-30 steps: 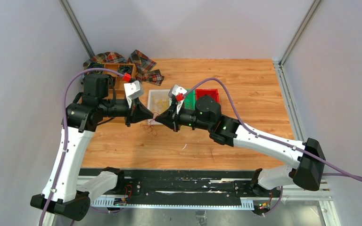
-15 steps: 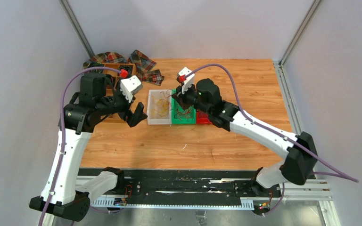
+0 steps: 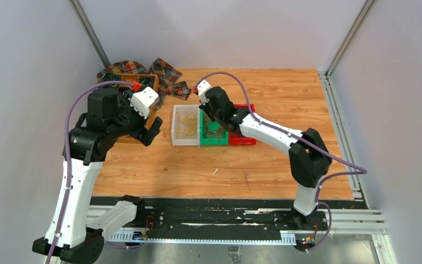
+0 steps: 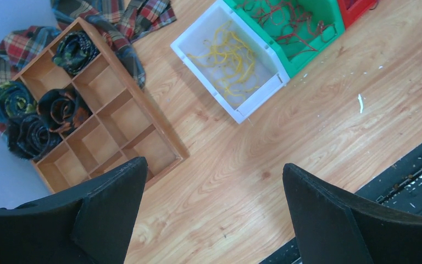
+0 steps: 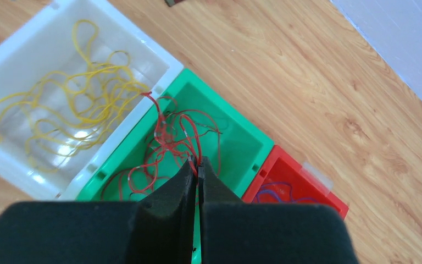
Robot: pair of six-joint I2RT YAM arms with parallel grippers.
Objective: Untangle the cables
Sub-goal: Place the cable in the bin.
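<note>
The cables lie sorted in three bins. Yellow wires [image 5: 71, 104] fill the white bin [image 5: 16, 170]. Red wires [image 5: 167, 135] lie in the green bin [image 5: 242, 148]. Purple wires [image 5: 277, 192] lie in the red bin [image 5: 302, 187]. My right gripper [image 5: 198, 161] hangs over the green bin, shut on a red wire that trails down into it. Over bare wood left of the white bin [image 3: 185, 125], my left gripper [image 4: 214, 163] stands wide open with nothing between its fingers. In the top view the left gripper [image 3: 149, 132] is well apart from the right one.
A wooden compartment tray [image 4: 110, 110] with dark rolled coils [image 4: 60, 110] sits at the back left on plaid cloths [image 3: 165, 71]. A small white scrap [image 3: 216, 171] lies on the table in front of the bins. A black rail [image 3: 209, 212] runs along the near edge.
The two grippers were close together in front of the bins. My left gripper has opened and drawn back left. My right gripper has carried the red wire down over the green bin.
</note>
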